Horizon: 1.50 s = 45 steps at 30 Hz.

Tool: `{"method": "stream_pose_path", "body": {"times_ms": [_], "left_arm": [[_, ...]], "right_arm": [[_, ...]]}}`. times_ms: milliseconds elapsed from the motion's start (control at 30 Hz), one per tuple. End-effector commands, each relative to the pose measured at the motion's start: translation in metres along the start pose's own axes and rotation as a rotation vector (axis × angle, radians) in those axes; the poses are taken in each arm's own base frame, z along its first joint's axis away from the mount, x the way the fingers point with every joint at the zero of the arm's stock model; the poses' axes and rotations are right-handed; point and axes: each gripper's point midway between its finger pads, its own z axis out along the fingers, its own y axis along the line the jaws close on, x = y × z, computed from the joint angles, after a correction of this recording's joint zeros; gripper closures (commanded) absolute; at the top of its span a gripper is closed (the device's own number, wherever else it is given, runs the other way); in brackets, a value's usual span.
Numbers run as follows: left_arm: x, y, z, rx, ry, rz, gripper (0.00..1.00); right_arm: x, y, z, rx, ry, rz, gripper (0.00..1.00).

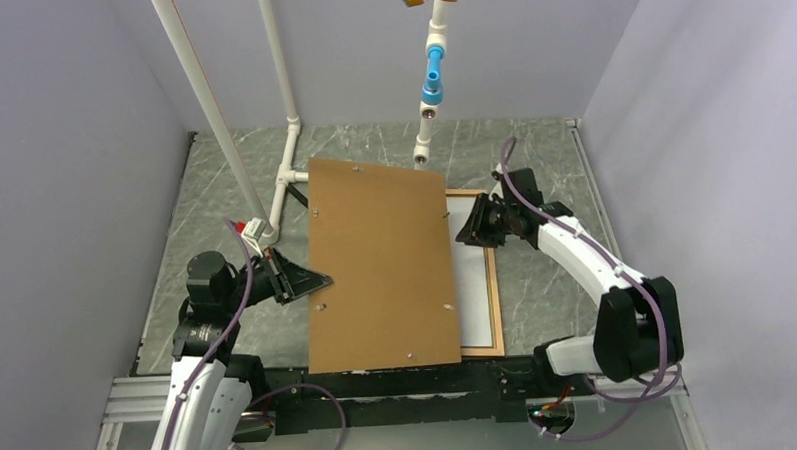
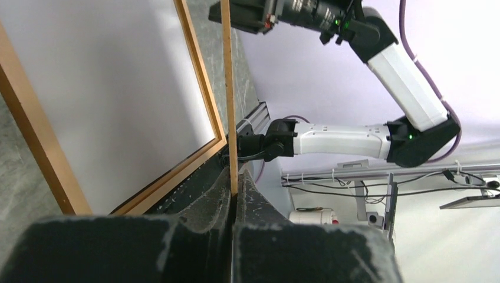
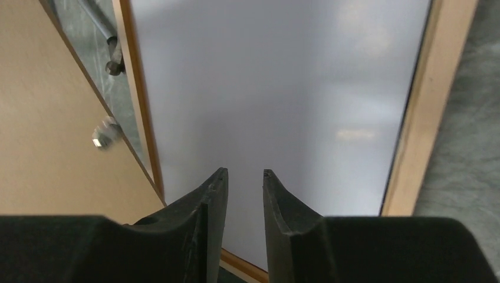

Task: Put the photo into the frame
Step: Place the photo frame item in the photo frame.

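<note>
The orange-brown frame (image 1: 495, 282) lies flat on the table, mostly hidden under a plain brown backing board (image 1: 381, 266). A plain white sheet (image 1: 474, 292) fills the frame; it may be the photo's reverse, and no printed side shows. My left gripper (image 1: 311, 280) is shut on the board's left edge and holds it tilted above the frame. In the left wrist view the board (image 2: 227, 88) is edge-on between my jaws, above the frame (image 2: 200, 76). My right gripper (image 1: 469, 223) is open and empty over the frame's far right part. In the right wrist view it (image 3: 244, 172) hovers above the white sheet (image 3: 283, 88) and the frame rail (image 3: 424, 118).
A white pipe stand (image 1: 291, 119) rises at the back left. A hanging pipe with blue and orange fittings (image 1: 431, 74) ends just behind the board. Grey walls close in both sides. Small metal tabs (image 3: 103, 137) sit on the board's upper face.
</note>
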Motion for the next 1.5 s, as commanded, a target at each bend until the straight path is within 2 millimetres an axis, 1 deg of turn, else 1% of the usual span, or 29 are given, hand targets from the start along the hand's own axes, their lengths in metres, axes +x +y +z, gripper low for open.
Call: {"method": "stream_pose_path", "body": {"times_ms": [0, 200, 367, 567, 833, 1100, 1200, 1333, 1467], "left_arm": [[0.000, -0.031, -0.005, 0.098, 0.013, 0.094, 1.00], [0.004, -0.029, -0.006, 0.094, 0.016, 0.088, 1.00], [0.006, -0.024, -0.005, 0.080, 0.020, 0.083, 1.00], [0.009, -0.022, -0.006, 0.071, 0.033, 0.084, 1.00], [0.012, -0.021, -0.005, 0.096, 0.040, 0.075, 1.00], [0.012, -0.010, 0.001, 0.102, 0.042, 0.048, 1.00], [0.009, -0.004, 0.005, 0.110, 0.030, 0.039, 1.00], [0.002, 0.004, 0.013, 0.118, 0.014, 0.019, 1.00], [-0.003, 0.012, 0.020, 0.139, 0.004, 0.018, 1.00]], "right_arm": [[-0.037, 0.030, 0.006, -0.008, -0.082, -0.014, 0.70], [-0.052, 0.059, 0.015, 0.001, -0.089, -0.063, 0.71], [-0.053, 0.065, 0.020, 0.059, -0.082, -0.108, 0.71], [-0.058, 0.058, 0.021, 0.131, -0.094, -0.160, 0.71], [-0.069, 0.054, 0.020, 0.175, -0.107, -0.212, 0.71], [-0.078, 0.065, 0.022, 0.182, -0.109, -0.245, 0.71], [-0.076, 0.065, 0.025, 0.194, -0.095, -0.260, 0.71], [-0.066, 0.061, 0.030, 0.208, -0.069, -0.266, 0.71], [-0.060, 0.048, 0.035, 0.272, -0.070, -0.277, 0.71]]}}
